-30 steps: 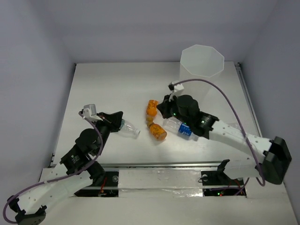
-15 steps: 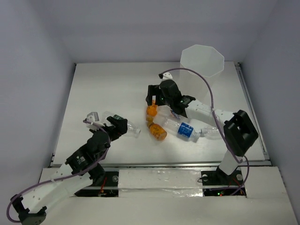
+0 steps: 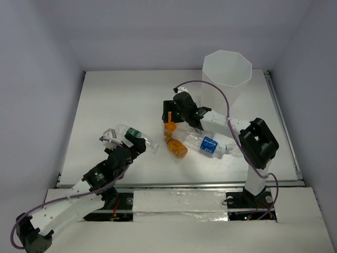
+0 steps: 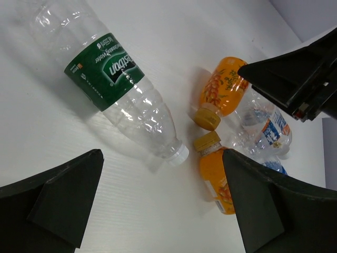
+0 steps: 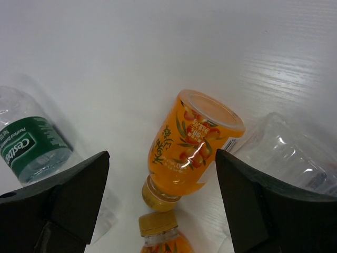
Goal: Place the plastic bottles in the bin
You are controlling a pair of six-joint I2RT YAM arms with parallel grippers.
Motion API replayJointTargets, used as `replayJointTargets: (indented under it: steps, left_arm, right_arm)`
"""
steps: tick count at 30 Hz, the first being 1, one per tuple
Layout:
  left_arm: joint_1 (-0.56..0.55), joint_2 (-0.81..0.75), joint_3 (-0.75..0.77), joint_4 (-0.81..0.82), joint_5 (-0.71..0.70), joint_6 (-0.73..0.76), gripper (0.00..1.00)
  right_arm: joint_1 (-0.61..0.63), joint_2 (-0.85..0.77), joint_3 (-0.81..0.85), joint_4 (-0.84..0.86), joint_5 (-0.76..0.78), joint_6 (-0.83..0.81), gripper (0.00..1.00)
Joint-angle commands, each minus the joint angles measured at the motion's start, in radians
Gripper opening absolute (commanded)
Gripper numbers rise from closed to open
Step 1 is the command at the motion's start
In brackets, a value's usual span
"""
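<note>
Left tool spread, right tool spread over orange bottle, bin only overhead.

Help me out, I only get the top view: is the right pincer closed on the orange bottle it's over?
Observer: No. The right wrist view shows the right pincer open, with a finger on either side of the orange bottle and neither touching it.
Operator: Which way does that bottle lie?
Observer: On its side, with its cap close to the cap of the second orange bottle.
Operator: And the left pincer?
Observer: In the left wrist view the left pincer is open too. It hangs over the capped neck of the clear bottle and holds nothing.
</note>
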Motion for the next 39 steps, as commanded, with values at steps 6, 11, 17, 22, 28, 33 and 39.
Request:
replayJointTargets:
  steps: [6,11,17,22,28,33,39]
  left_arm:
    - [0.156,0.117,-0.026,0.211,0.149,0.039,0.98]
    - [0.343,0.174,-0.053,0.305,0.281,0.102,0.98]
    - [0.458,0.243,-0.090,0.387,0.341,0.117,0.99]
    - [0.468,0.299,-0.073,0.427,0.337,0.130,0.99]
    - [0.497,0.367,-0.072,0.484,0.338,0.134,0.99]
    - [0.515,0.431,-0.085,0.532,0.352,0.142,0.99]
    - [0.534,0.487,-0.076,0.579,0.357,0.151,0.99]
  right_arm:
    - [0.005,0.062,0.098,-0.010,0.000,0.023,0.87]
    - [0.005,0.114,0.164,-0.039,0.000,0.016,0.87]
    - [0.005,0.161,0.200,-0.044,-0.016,0.011,0.87]
    - [0.005,0.198,0.239,-0.085,-0.022,-0.015,0.87]
    - [0.005,0.223,0.250,-0.107,-0.051,-0.053,0.87]
    - [0.005,0.258,0.293,-0.137,-0.078,-0.076,0.84]
    - [0.005,0.251,0.310,-0.111,-0.048,-0.096,0.75]
